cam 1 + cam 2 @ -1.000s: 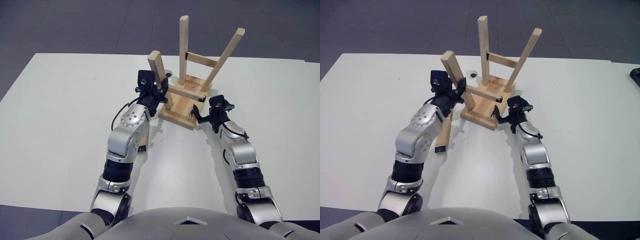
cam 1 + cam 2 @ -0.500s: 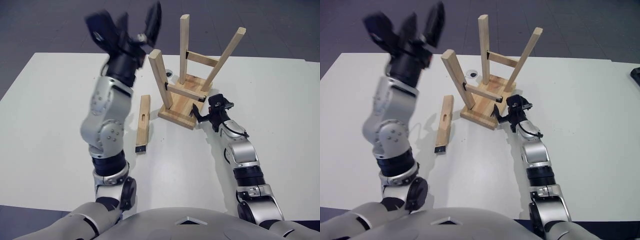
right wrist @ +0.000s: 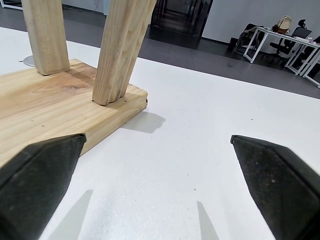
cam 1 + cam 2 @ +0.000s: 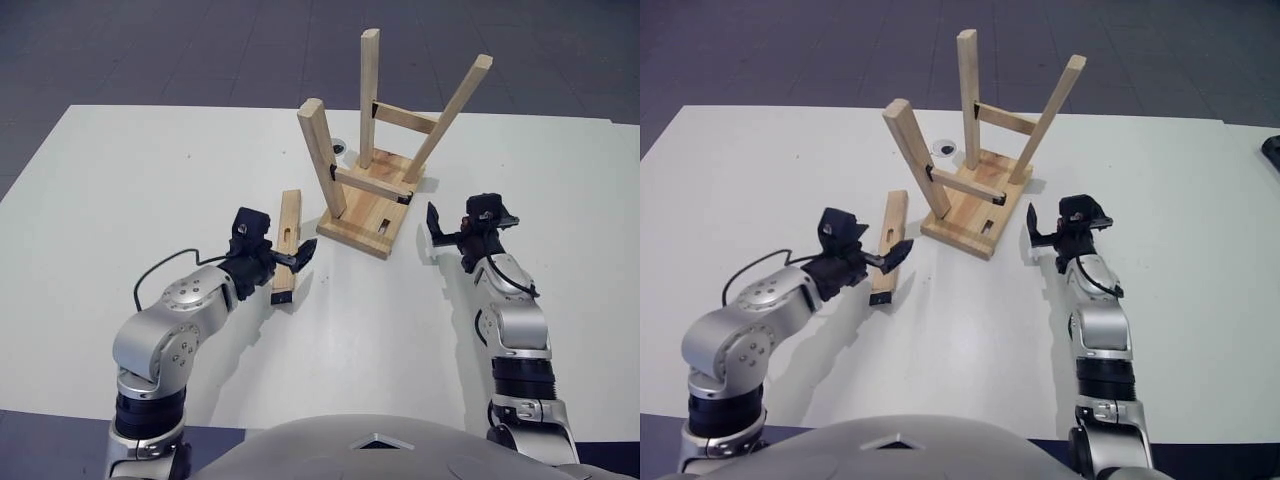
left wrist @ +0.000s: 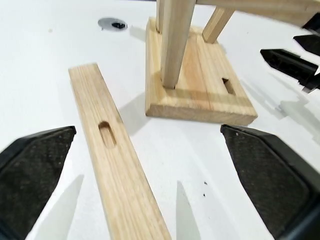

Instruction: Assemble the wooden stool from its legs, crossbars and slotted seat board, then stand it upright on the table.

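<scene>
Change: left arm, raised high above the table half a second ago, is now lower but still above the surface. Left gripper [image 4: 282, 262] is at the near end of the loose leg [image 4: 287, 235], fingers spread wide to either side of it, not clamped. Right gripper [image 4: 455, 228], earlier against the near right corner of the seat board [image 4: 365, 218], has backed off to the right; its fingers are apart and hold nothing. Stool parts have not shifted.

Stool: inverted, seat board flat on the table [image 4: 120, 180], mid-width and toward the far edge. Three legs [image 4: 322, 155] stand up from it, leaning outward; one crossbar joins two of them, another is fixed to the third leg only. One open slot [image 5: 228, 86] shows in the board. Loose leg lies flat just left of the board, not touching it, with a slot in its face and a black cap [image 4: 281, 296] on its near end.

Surface: white, with a round grommet [image 4: 338, 148] behind the board.

Room: dark tiled floor [image 4: 150, 50]; desks and chairs [image 3: 280, 35] far back.
</scene>
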Controlling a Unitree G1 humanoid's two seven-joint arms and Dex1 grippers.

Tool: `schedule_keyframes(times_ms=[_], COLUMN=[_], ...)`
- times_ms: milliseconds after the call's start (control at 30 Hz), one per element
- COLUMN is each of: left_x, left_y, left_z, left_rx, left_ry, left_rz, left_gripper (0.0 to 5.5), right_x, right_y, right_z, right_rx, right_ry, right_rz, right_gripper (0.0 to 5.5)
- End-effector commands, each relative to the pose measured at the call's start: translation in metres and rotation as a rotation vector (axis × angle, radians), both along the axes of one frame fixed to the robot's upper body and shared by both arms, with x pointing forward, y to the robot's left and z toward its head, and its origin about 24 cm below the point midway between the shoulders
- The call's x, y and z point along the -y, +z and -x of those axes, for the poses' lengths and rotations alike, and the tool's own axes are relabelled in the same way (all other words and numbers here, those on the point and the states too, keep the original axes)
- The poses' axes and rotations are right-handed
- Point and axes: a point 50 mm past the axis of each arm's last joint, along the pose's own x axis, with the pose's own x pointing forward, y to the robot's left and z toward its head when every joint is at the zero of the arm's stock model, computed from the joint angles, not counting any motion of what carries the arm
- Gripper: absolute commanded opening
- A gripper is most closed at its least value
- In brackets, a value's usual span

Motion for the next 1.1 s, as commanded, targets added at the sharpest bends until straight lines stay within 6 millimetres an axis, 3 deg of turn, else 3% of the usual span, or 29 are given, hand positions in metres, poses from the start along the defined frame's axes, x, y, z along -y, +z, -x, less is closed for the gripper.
schedule_keyframes(times_ms=[33, 233, 667, 867, 967, 1100], left_x=[-0.004, -0.013, -0.02, -0.026, -0.03, -0.04], left_y=[-0.028, -0.042, -0.051, -0.052, -0.053, -0.043], left_z=[0.004, -0.003, 0.001, -0.003, -0.005, -0.013], left_rx=[-0.154, -0.252, -0.406, -0.38, -0.361, -0.237], left_ry=[0.029, 0.09, 0.062, 0.05, 0.062, 0.108], left_rz=[-0.161, -0.229, -0.204, -0.221, -0.234, -0.25], left_gripper=[5.39, 5.39, 3.13, 2.13, 2.06, 2.06], right_x=[-0.007, -0.01, -0.011, -0.014, -0.013, -0.005], right_y=[0.002, 0.003, 0.017, 0.037, 0.045, 0.054], right_z=[0.003, 0.0, -0.006, -0.012, -0.013, -0.015], right_rx=[0.022, 0.043, 0.12, 0.191, 0.214, 0.216], right_ry=[0.002, -0.007, -0.033, -0.047, -0.065, -0.129], right_rz=[-0.026, -0.042, -0.059, -0.074, -0.098, -0.321], right_gripper=[5.4, 5.4, 5.4, 5.4, 5.4, 5.4])
